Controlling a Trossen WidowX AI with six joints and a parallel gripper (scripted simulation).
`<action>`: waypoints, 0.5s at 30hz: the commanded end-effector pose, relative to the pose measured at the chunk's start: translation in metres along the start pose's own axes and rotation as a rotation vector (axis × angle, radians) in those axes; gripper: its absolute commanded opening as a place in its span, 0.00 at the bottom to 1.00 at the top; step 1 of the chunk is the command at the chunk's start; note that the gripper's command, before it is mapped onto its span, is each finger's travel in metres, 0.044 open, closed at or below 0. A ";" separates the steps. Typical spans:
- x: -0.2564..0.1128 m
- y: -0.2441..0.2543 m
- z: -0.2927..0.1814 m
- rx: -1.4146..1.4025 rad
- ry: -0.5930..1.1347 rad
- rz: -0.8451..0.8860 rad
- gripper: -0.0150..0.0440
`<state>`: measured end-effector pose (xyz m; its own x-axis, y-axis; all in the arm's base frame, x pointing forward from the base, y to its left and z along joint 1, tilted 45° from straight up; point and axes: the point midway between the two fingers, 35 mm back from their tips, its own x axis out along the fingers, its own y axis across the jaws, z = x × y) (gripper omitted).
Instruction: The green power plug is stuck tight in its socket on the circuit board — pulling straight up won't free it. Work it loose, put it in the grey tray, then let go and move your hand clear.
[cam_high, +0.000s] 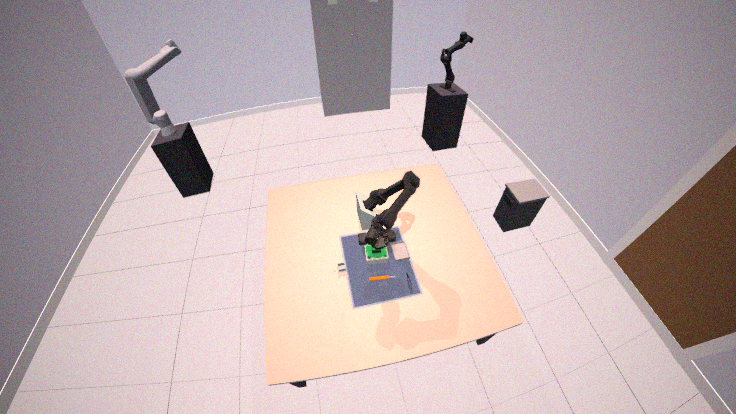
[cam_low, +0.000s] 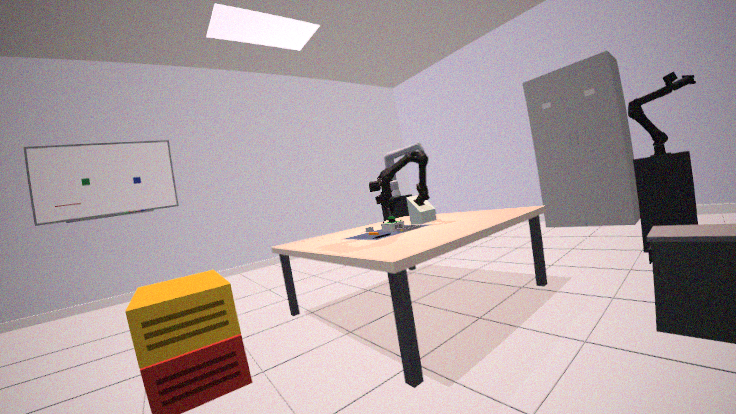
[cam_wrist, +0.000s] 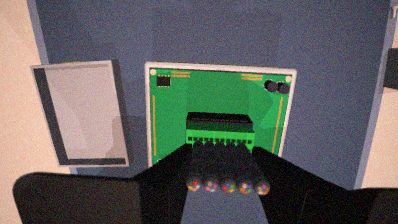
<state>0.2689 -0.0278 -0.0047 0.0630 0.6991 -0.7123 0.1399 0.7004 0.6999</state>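
My gripper (cam_high: 377, 245) (cam_low: 390, 218) (cam_wrist: 221, 152) pinches the green plug (cam_wrist: 220, 137) at the black socket (cam_wrist: 219, 119). The grey tray (cam_high: 400, 251) (cam_wrist: 86, 112) sits beside the board (cam_high: 368, 255) (cam_wrist: 167, 112).

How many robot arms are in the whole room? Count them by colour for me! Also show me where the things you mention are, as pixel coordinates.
Black: 2 (one at the table (cam_high: 303, 329) (cam_low: 483, 229), the table arm (cam_high: 398, 202) (cam_low: 398, 166); one on a stand, the stand arm (cam_high: 448, 69) (cam_low: 647, 125))
Light grey: 1, the grey arm (cam_high: 154, 63) (cam_low: 403, 150)
Total: 3
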 end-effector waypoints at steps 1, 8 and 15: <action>-0.001 -0.001 -0.001 0.005 0.002 -0.001 0.25; -0.016 0.004 -0.001 0.006 0.002 -0.053 0.25; -0.018 0.002 -0.001 0.006 0.001 -0.035 0.25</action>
<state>0.2708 -0.0280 0.0004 0.0390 0.6596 -0.7506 0.1291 0.7416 0.6583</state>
